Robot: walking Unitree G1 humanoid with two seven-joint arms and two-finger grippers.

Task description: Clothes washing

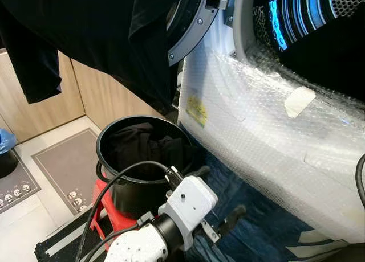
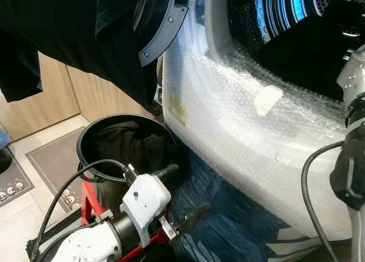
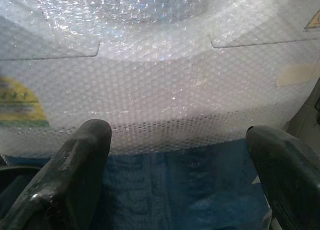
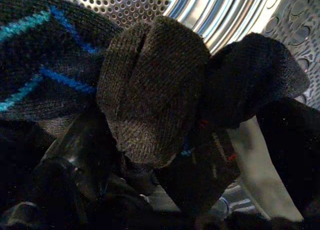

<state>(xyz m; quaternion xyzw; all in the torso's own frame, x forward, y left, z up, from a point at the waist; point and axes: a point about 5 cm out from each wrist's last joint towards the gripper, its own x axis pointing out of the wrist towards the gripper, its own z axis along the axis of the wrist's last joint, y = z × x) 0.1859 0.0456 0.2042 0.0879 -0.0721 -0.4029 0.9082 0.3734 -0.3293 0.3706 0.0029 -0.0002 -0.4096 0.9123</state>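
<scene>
Reaching into the washer drum (image 4: pixel 240 10), the right pincer (image 4: pixel 150 155) is judged clamped on a knitted garment (image 4: pixel 150 85), best released deep inside; the left pincer (image 1: pixel 219 199), fingers apart, is held beside the laundry bucket (image 1: pixel 114 176).

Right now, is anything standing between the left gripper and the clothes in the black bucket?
Nothing visible does. The left gripper is open, low beside the bucket, facing the bubble-wrapped washer. The bucket's mouth is uncovered, with dark clothes inside.
</scene>
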